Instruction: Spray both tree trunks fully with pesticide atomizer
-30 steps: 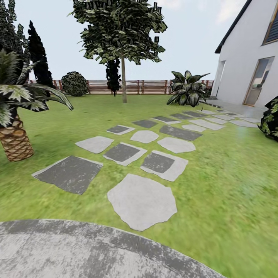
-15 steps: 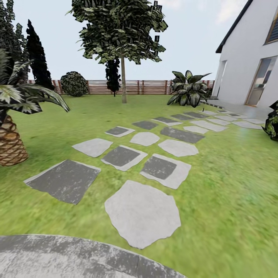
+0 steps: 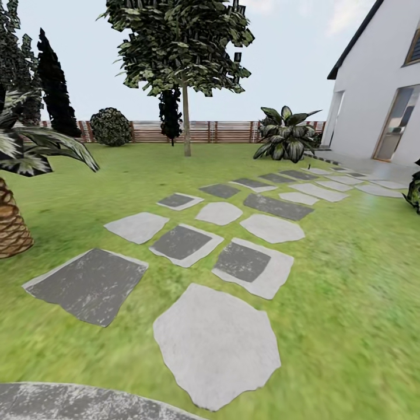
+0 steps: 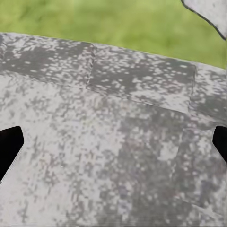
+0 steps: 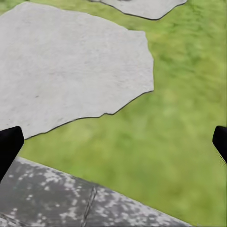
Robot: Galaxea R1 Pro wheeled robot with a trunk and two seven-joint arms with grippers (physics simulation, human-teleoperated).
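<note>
Mottled grey paving: curved edge of a speckled slab (image 3: 70, 401) at the nearest rim of the head view, grass beyond it.
Left gripper (image 4: 113, 144): two dark fingertips at opposite edges of the left wrist view, spread wide, nothing between them; mottled paving (image 4: 109, 142) beneath.
Right gripper (image 5: 113, 144): dark fingertips likewise set wide apart and bare, over grass, with the mottled slab edge (image 5: 56, 198) on the near side and a pale stone (image 5: 66, 61) past it.
Stepping stones: large pale irregular slab (image 3: 216, 344) nearest, dark square slab (image 3: 87, 286) to its left, a mixed line of pale and dark stones (image 3: 256, 201) running away toward the house.
Lawn (image 3: 350, 280): green, wide, surrounds every stone.
Palm (image 3: 11, 221): scaly brown trunk at the left edge, fronds drooping over it.
House (image 3: 379, 99): white wall, glazed door, at the right.
Broad-leaved plant (image 3: 286, 137): near the house corner, before the fence.
Tree (image 3: 186, 116): slim pale trunk, dense crown, standing on the far lawn just before the fence.
Fence (image 3: 198, 131): brown horizontal slats along the far boundary.
Round shrub (image 3: 111, 125): against the fence, left of the tree.
Dark cypress-like trees (image 3: 55, 87): far left.
Pesticide atomizer: cannot tell where it lies.
</note>
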